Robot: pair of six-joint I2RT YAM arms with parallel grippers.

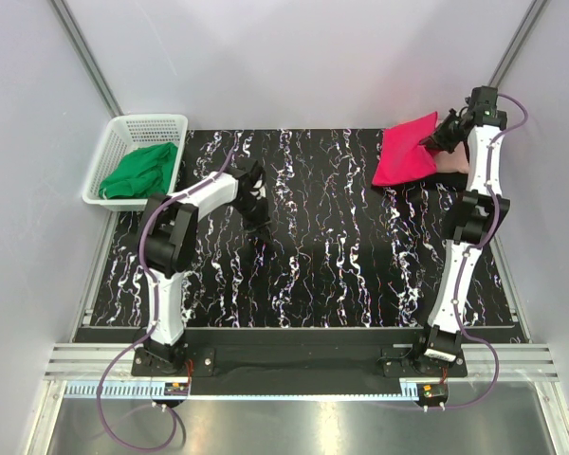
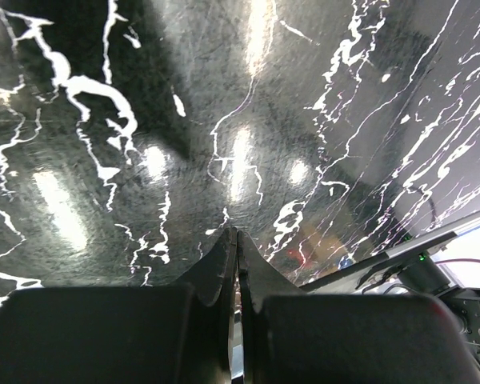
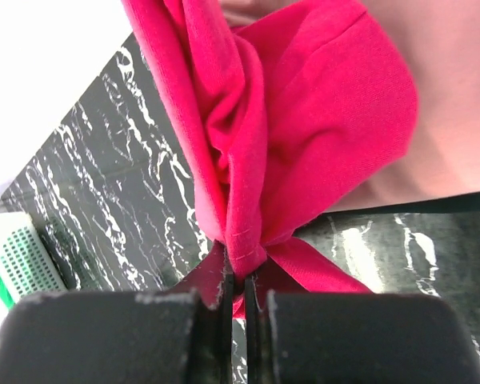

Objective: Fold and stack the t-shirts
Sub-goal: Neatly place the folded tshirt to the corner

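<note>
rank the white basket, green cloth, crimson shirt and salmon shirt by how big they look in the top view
1. white basket
2. crimson shirt and green cloth: too alike to rank
3. salmon shirt: only a small strip shows beside the crimson one

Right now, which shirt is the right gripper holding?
The crimson shirt: its cloth is bunched in the shut right gripper. The pale salmon shirt lies next to it, ungripped.
</note>
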